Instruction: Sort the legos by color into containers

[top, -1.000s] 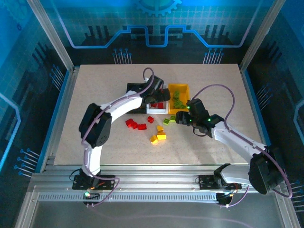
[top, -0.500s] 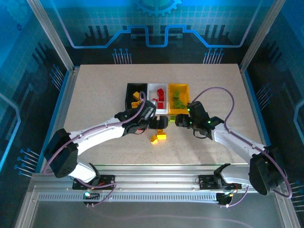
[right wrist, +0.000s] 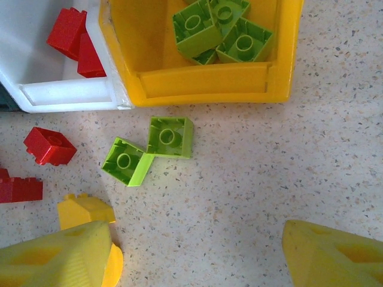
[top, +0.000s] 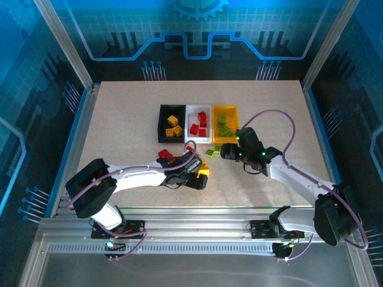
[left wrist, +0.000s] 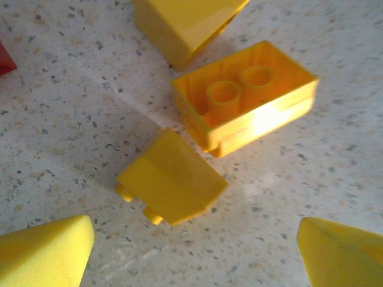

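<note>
Three bins stand in a row: black [top: 163,124] holding yellow-orange bricks, white [top: 191,113] holding red ones, yellow-orange [top: 232,110] holding lime green ones [right wrist: 218,30]. My left gripper [top: 197,179] hangs open just above loose yellow bricks: a small sloped one [left wrist: 170,185] lies ahead of its fingertips [left wrist: 45,251], with an upturned hollow one [left wrist: 248,98] beyond. My right gripper [top: 228,150] is open in front of the yellow bin [right wrist: 203,84], with bare table between its fingertips [right wrist: 332,254]. Two green bricks [right wrist: 170,136] lie ahead of it to the left.
Red bricks [top: 166,155] lie loose on the table in front of the black bin, and two more [right wrist: 49,145] show left of the green pair. A third yellow brick [left wrist: 185,24] lies beyond the hollow one. The two grippers are close together.
My left arm has swung from over the white bin back toward the near side, down to the loose yellow bricks. The right arm has barely moved.
</note>
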Available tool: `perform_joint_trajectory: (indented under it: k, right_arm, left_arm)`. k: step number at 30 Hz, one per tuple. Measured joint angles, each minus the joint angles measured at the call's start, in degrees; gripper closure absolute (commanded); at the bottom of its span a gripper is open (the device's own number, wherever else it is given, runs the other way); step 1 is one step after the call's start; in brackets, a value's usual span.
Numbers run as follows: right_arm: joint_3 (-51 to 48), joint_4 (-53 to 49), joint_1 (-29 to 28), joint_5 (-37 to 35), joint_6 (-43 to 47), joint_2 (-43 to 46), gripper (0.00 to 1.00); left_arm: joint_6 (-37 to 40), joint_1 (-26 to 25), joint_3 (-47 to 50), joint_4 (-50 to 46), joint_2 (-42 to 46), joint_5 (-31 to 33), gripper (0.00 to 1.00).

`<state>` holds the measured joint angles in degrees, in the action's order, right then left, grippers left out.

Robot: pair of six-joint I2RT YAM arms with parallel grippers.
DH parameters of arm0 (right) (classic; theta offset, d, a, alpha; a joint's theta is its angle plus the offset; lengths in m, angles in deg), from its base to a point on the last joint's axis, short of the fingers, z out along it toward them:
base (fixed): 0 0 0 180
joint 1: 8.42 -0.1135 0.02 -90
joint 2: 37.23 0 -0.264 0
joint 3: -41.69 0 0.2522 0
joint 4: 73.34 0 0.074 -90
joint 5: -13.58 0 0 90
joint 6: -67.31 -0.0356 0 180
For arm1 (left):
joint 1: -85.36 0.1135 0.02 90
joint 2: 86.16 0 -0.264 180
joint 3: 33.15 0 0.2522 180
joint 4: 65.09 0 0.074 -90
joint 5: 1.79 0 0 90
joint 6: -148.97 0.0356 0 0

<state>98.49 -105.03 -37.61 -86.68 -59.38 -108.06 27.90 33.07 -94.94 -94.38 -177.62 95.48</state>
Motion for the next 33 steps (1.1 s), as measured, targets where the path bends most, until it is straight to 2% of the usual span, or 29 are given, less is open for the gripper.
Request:
perform_joint_trajectory:
  k: [11, 22, 27, 33]
  right_arm:
    - [0.00, 0.00, 0.07, -0.22, 0.00, 1.95, 0.23]
    - [0.00, -0.02, 0.31, -0.48, 0.00, 2.36, 0.23]
    - [0.00, -0.04, 0.37, -0.90, 0.00, 2.36, 0.23]
    - [0.00, -0.04, 0.37, -1.11, -0.02, 2.36, 0.22]
  left_arm:
    - [1.97, -0.22, -2.67, 0.17, -5.42, 6.05, 0.27]
    - [4.28, 0.11, -3.96, 0.87, -7.48, 9.94, 0.56]
    - [3.43, 0.11, -1.44, 1.14, -4.26, 9.40, 0.60]
    - [1.01, 2.14, -0.04, -2.10, 6.58, 9.55, 0.63]
